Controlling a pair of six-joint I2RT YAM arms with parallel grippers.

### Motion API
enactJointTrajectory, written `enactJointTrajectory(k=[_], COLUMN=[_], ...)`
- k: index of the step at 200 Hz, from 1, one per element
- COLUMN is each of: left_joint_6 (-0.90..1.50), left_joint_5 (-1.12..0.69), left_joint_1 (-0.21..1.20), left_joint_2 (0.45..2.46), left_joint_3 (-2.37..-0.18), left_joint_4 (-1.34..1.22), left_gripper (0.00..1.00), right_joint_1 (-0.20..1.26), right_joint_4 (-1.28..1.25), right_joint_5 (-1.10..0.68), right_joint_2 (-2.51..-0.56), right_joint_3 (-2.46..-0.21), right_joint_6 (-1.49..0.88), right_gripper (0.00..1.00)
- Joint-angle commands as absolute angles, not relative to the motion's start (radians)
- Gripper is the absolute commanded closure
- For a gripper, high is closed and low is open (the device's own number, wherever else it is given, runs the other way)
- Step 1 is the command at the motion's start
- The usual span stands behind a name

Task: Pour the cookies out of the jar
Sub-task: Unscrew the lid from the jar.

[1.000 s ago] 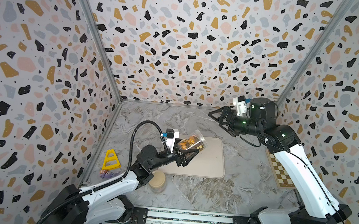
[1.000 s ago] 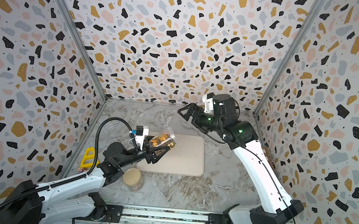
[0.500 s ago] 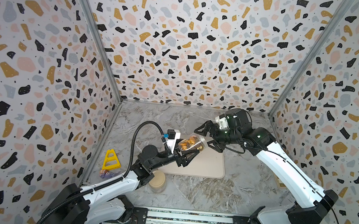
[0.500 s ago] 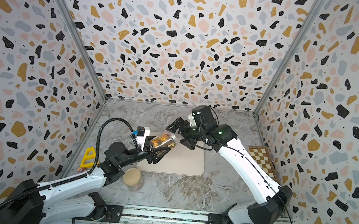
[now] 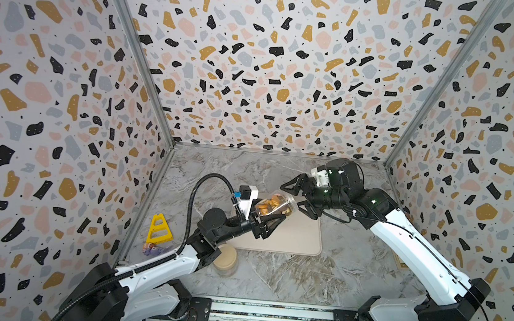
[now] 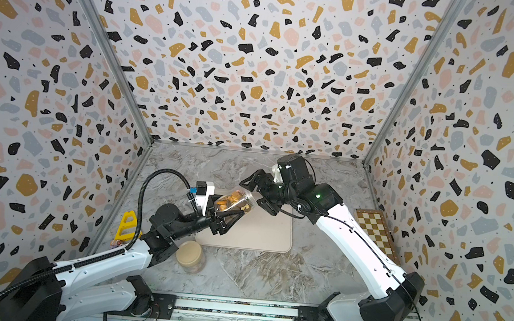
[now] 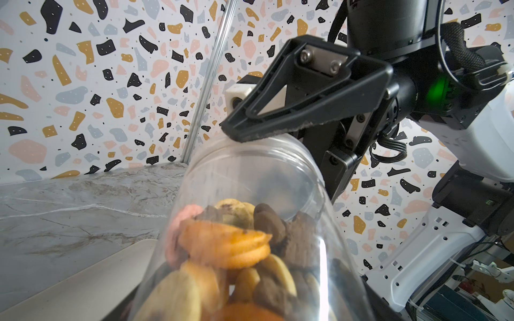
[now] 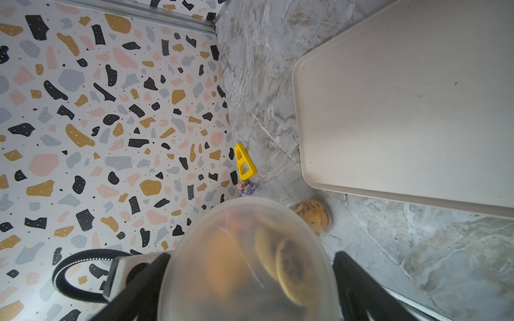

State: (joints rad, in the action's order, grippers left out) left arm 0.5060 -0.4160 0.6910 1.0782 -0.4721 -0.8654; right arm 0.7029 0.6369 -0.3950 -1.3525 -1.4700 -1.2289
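Three terrazzo-patterned walls (image 5: 273, 73) enclose one grey marble tabletop (image 5: 270, 278). Items counted: one beige tray (image 5: 300, 236), one chequered board (image 6: 374, 230) at the right wall, two clear jars, one yellow triangular frame (image 5: 159, 230), and one small purple item (image 5: 152, 249) beside it. The left tool (image 5: 270, 227) is clamped on the held jar (image 5: 275, 204), tilted above the tray. The cookies (image 7: 225, 244), too many to count, lie heaped inside it. The right tool (image 5: 292, 197) has its jaws wide about that jar's far end, one finger (image 7: 278, 130) touching it; grip not determinable. The tan-lidded jar (image 5: 225, 258) stands upright off the tray.

Beige tray (image 5: 300, 236), orange/brn cookies (image 7: 225, 244) (terrazzo walls (image 5: 258, 71)).
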Motion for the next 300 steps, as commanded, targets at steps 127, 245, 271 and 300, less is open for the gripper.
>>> enactJointTrajectory(k=[127,245,271,300], left_joint_6=[0.670,0.697,0.600,0.569], left_joint_5=[-0.357,-0.377,-0.370,-0.355], left_joint_1=[0.690,0.690,0.691,0.691], left_joint_2=[1.086,1.070,1.047,1.046], left_joint_3=[-0.463,-0.454,-0.469,-0.463], left_joint_4=[-1.140,-1.160,-1.044,-1.023], left_gripper=[1.00,1.00,1.00,1.00], right_joint_1=[0.699,0.595,0.622,0.675], right_joint_4=[0.191,0.314,0.420,0.395], right_joint_5=[-0.445,-0.405,-0.387,-0.393], right_joint_2=[-1.238,-1.222,-1.227,-1.230], right_joint_3=[-1.314,-1.345,-1.359,-1.367], right_joint_6=[-1.058,-0.912,-1.027,-1.116], right_gripper=[0.09,0.00,0.01,0.01])
